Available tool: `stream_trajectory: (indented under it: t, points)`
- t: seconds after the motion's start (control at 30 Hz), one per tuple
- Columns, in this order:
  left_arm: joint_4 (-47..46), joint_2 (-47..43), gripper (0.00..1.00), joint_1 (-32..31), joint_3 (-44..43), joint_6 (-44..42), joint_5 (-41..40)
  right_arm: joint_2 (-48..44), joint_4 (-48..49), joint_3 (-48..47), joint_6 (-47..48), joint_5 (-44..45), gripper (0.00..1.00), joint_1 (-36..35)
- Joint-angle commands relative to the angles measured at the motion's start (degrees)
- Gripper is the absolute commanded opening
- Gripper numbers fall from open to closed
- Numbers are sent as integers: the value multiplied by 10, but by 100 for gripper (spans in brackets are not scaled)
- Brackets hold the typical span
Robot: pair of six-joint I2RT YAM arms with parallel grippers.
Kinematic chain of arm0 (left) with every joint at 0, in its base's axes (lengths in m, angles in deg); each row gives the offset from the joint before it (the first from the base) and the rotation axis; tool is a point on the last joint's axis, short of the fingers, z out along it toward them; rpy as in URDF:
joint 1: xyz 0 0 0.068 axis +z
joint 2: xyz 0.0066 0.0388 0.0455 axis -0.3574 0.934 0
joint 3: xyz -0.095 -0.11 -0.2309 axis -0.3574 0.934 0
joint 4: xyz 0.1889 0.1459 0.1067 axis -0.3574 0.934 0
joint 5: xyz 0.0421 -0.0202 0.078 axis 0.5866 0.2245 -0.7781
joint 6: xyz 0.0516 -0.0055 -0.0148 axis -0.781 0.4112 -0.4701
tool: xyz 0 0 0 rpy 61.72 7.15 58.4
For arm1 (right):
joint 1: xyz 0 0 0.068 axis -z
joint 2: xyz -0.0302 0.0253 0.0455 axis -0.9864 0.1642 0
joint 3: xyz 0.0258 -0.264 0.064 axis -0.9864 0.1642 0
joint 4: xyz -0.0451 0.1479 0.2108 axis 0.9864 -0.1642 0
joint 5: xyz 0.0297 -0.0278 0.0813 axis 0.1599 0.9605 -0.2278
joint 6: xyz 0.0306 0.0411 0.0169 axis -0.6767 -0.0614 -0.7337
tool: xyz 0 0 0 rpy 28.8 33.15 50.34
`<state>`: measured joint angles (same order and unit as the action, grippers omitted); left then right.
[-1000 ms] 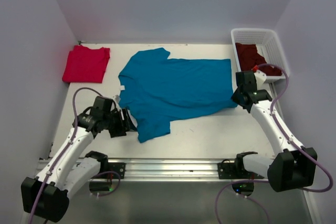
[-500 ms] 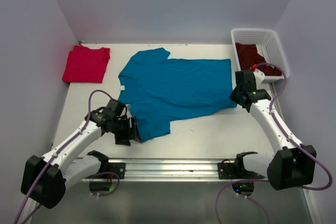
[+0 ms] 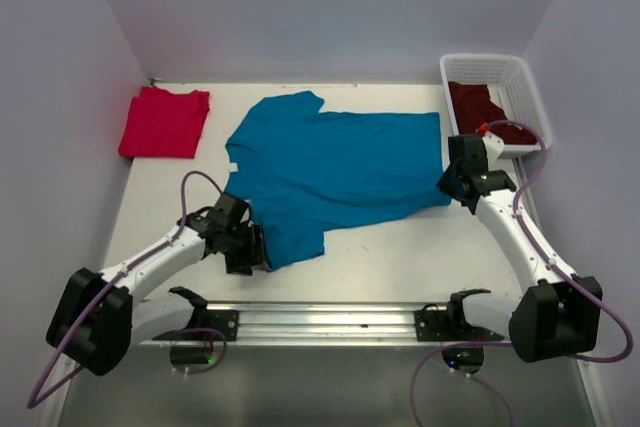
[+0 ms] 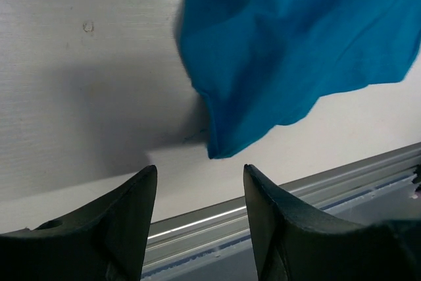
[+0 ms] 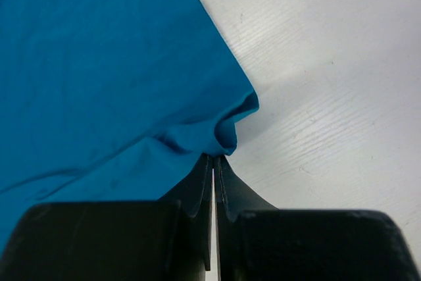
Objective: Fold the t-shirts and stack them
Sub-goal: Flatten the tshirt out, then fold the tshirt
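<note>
Left gripper (image 3: 252, 247): low over the table (image 3: 400, 247) at near left, fingers (image 4: 125, 215) parted to a middling gap, nothing between them. Directly ahead of that gap, close but not touching: the drooping near corner of a sleeve of the teal t-shirt (image 3: 340, 167). Alongside on the near side: a metal rail (image 3: 320, 319) running the length of the table's near edge.

Right gripper (image 3: 447, 183): closed tight on the near right corner of the teal t-shirt's hem, with a small curl of cloth puckered right at the tips in the right wrist view.

Teal t-shirt spread flat across the middle of the table, between the two grippers. Neck toward the left, hem toward the right, one sleeve pointing far, the other near. Small white tag (image 3: 230, 167) at the neck edge, print too small to read.

Around it: a red t-shirt (image 3: 163, 122) folded into a neat rectangle at the far left corner, well apart from the teal one. A white lattice basket (image 3: 480, 60) at the far right corner, dark maroon t-shirts (image 3: 478, 107) heaped inside, just beyond the right arm's wrist. Purple cables (image 3: 188, 187) looping off both arms. Pale walls closing the table in on the left, far and right sides.
</note>
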<state>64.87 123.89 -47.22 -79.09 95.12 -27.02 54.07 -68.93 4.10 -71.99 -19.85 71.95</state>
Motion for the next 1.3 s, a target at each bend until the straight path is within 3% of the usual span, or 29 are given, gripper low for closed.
stream_trajectory:
  t: [0.0, 0.5, 0.67, 0.9, 1.07, 1.27]
  points:
    - [-45, 28, 59, -12, 4, 7, -14, -11, 13, 6, 6, 0, 0, 2]
    - [-118, 38, 55, -27, 19, 38, -15, -14, 15, 9, 7, 3, 0, 2]
    - [-137, 41, 41, -34, 21, 52, -6, -10, 15, 9, 7, 5, 0, 2]
    - [-125, 25, 1, -40, 8, 56, 3, -11, 13, 8, 8, 9, 0, 2]
    - [-82, -15, 0, -40, -34, 60, 4, -14, 9, 8, 8, 12, 0, 2]
    - [-40, -37, 0, -40, -124, 34, -72, -10, 7, 7, 11, 19, 0, 3]
